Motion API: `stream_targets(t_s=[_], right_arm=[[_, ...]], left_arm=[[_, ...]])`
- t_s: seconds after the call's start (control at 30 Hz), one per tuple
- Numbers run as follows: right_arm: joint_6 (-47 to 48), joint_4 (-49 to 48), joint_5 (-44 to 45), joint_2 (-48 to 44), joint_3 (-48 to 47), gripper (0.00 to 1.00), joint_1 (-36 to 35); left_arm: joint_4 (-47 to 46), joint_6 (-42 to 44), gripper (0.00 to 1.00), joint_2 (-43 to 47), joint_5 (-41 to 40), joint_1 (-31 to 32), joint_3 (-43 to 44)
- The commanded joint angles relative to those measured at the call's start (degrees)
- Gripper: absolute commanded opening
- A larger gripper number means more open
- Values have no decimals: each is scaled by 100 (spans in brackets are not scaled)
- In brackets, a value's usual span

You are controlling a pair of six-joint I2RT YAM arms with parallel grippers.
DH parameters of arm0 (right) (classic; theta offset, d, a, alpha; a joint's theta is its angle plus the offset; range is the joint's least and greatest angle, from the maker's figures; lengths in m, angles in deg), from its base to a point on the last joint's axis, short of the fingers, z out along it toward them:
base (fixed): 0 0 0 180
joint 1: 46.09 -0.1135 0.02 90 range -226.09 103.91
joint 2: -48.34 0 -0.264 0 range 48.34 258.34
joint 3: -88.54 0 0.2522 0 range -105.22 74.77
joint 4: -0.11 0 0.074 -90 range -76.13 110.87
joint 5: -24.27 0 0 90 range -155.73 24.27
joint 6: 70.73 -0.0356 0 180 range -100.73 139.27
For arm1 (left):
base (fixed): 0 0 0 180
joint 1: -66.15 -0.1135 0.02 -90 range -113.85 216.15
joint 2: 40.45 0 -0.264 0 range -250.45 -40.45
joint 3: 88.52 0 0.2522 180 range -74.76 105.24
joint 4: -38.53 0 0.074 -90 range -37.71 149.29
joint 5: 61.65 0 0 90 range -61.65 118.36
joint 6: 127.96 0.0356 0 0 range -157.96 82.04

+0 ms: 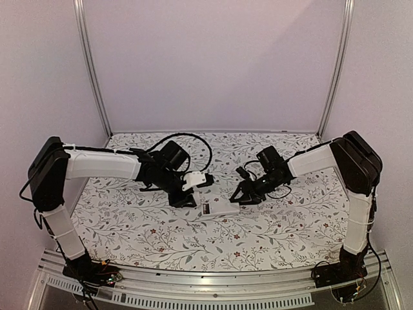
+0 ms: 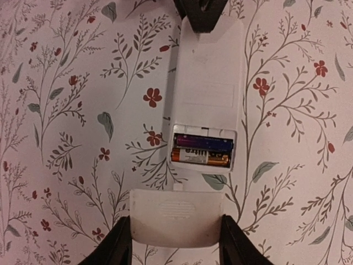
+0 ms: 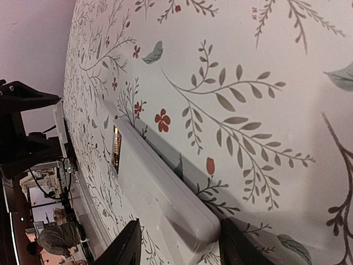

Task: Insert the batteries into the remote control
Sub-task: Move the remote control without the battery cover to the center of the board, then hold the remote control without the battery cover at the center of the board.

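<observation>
Left gripper [image 2: 175, 234] at the bottom of the wrist view is clamped on the battery cover [image 2: 176, 212], a white tab pinched flat between both fingers and held just short of the open bay. Right above it in that frame the remote control [image 2: 207, 83] lies back-up on the flowery table [image 2: 66, 110]. Both batteries [image 2: 201, 150] sit side by side in the bay at its lower end, so loading looks done and I reckon only the lid is left.

Right gripper [image 3: 181, 234] straddles the remote's far end. From its own camera I can't tell if it's actually squeezing or just bracketing it. That's my worry: if that end isn't pinned, pushing the cover in will just shove the remote across the cloth. Come in tilted and the lid's tabs could miss the slot, or it rides up on a battery.
</observation>
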Motion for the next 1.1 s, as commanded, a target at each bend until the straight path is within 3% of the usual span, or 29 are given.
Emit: stream_targets(t_s=[0.0, 0.37, 0.7, 1.07], right_arm=[[373, 316, 72, 375, -150, 48, -186], [714, 608, -118, 600, -643, 48, -447], [478, 518, -33, 108, -493, 63, -176], [289, 325, -68, -181, -273, 66, 17]], left_arm=[[-95, -311, 40, -28, 50, 12, -205], [-38, -739, 38, -235, -42, 231, -267], [221, -927, 42, -639, 144, 275, 81], [280, -833, 44, -679, 203, 305, 194]])
